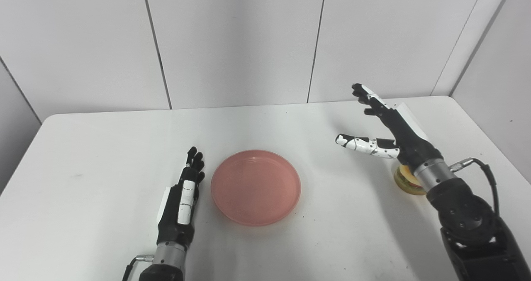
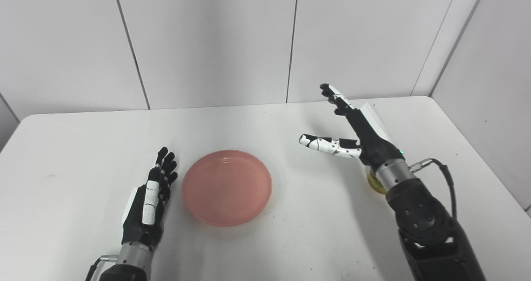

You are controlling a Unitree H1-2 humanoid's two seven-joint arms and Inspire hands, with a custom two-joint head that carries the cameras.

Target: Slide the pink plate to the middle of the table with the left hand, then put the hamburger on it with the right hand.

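Observation:
The pink plate [image 1: 256, 186] lies empty near the middle of the white table [image 1: 103, 148]. My left hand [image 1: 182, 198] rests open just left of the plate, fingers straight, close to its rim; I cannot tell if it touches it. My right hand [image 1: 386, 127] is raised above the table at the right, open, fingers pointing away and thumb out to the left. The hamburger [image 1: 406, 181] sits on the table under my right wrist, mostly hidden by it; it also shows in the right eye view [image 2: 374, 181].
Grey wall panels stand behind the table's far edge. The table's right corner [image 1: 448, 100] is close behind my right hand.

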